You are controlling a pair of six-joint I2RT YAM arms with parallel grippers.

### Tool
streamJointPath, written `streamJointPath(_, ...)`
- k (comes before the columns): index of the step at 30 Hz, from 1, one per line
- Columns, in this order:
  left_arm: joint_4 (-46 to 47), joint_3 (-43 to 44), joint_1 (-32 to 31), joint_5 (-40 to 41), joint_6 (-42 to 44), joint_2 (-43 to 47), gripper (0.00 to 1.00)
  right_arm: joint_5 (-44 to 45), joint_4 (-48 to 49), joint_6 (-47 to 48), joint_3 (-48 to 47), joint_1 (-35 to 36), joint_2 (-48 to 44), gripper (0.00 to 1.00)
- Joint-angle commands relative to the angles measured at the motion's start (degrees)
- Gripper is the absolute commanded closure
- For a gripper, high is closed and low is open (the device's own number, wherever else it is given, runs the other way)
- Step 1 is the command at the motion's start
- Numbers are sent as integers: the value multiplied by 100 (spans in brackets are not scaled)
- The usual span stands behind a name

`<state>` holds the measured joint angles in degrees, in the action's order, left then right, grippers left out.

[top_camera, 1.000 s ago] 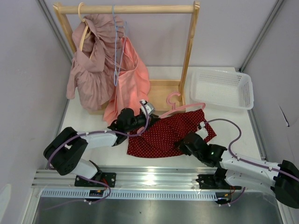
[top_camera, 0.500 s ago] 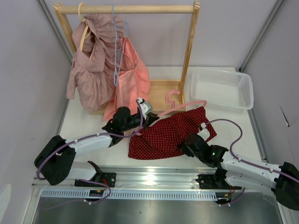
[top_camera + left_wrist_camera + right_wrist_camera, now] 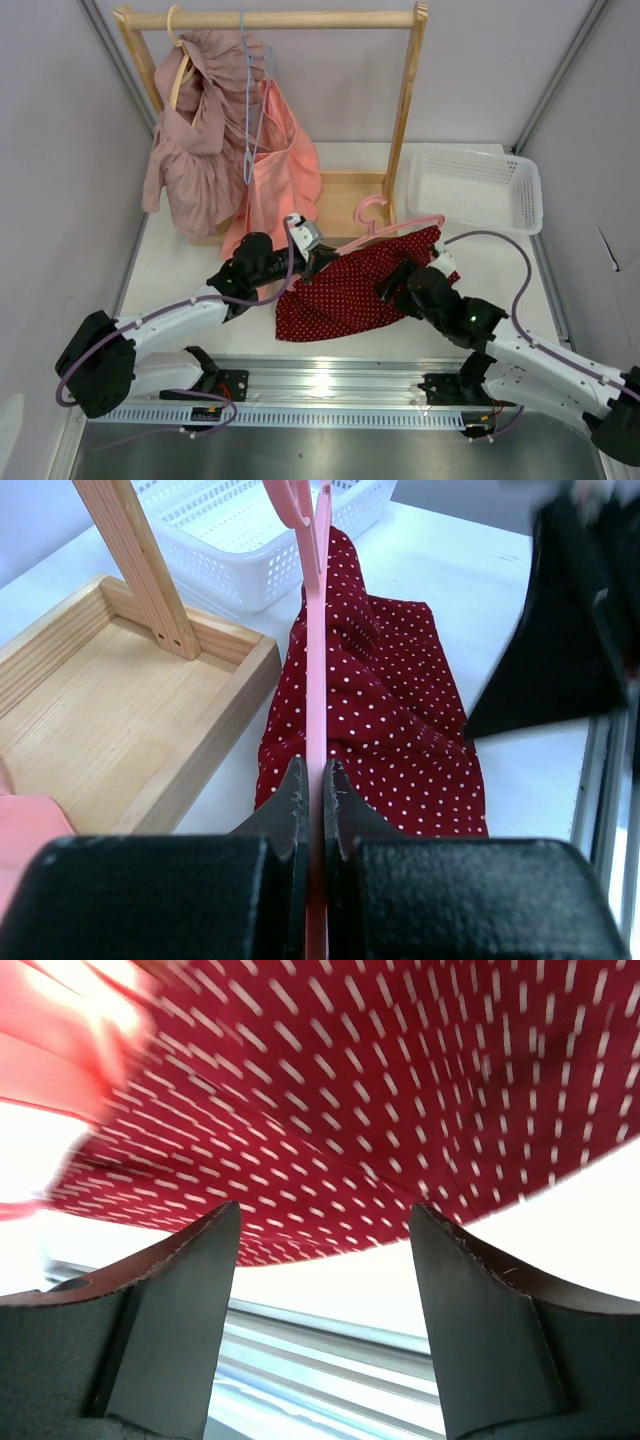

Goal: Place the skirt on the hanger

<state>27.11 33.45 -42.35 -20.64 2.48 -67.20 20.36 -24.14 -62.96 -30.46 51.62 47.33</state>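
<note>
Near the middle of the white table (image 3: pixel 180 250), the dark red, white-dotted cloth skirt (image 3: pixel 345 290) lies rumpled and fanned out. Its long axis runs from near-left to far-right, between the two arms. Along its far edge runs the thin pink plastic hanger (image 3: pixel 395 228), raised at a slant on the same near-left to far-right line. Its curved hook points to the far side, toward the flat wooden base (image 3: pixel 345 195) of the clothes rack.

The left gripper (image 3: pixel 312 780) pinches the near-left end of the hanger, jaws closed tight on the thin plastic. From the left wrist the hanger shows edge-on, running straight away toward the white plastic basket (image 3: pixel 475 152). The right gripper (image 3: pixel 325 1250) hangs low over the right half of the skirt. Its jaws stand wide with nothing between them, and dotted cloth fills the view beyond the fingertips.

The right arm covers part of the skirt's right side from above, so that edge cannot be traced. The hanger's near-left tip sticks out past the left jaws. Whether the skirt's far corner lies over the hanger's arm or only against it cannot be told. The right wrist view is smeared, its dots drawn into streaks. A pink blur at its upper left is too soft to identify.
</note>
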Motion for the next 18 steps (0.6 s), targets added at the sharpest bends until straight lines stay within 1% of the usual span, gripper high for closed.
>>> streamJointPath(1,-31,285,-45,52,148,479,100,302,-302,731,-732,-361,-426,26)
streamJointPath(2,-48,267,-45,60,139,532,100,250,-250,1107,-812,-545,-487,26)
streamJointPath(3,-170,302,-45,52,139,567,100,127,-188,1293,-891,-1035,-471,27)
streamJointPath(5,-355,355,-45,34,139,681,100,-452,84,1671,-997,-1651,-409,29)
streamJointPath(6,-443,390,-54,60,113,725,100,-724,242,1986,-980,-2290,-392,29)
streamJointPath(7,-592,390,-46,139,95,856,100,-1405,556,2102,-945,-2627,-339,29)
streamJointPath(9,-689,364,-45,175,77,1024,100,-2216,874,2269,-822,-3269,-103,32)
streamJointPath(10,-812,355,-37,236,77,1112,100,-2795,1120,2297,-778,-3794,-40,33)
streamJointPath(12,-1075,434,-37,254,147,1323,100,-3273,1524,2428,-655,-4176,-48,34)
streamJointPath(13,-1338,565,-37,254,174,1384,100,-3371,1570,2472,-654,-4360,-75,33)
streamJointPath(16,-1621,706,-37,271,174,1604,100,-3503,1667,2604,-760,-4362,-49,33)
streamJointPath(18,-1788,750,-37,219,148,1762,100,-3434,1553,2648,-900,-4327,-13,34)
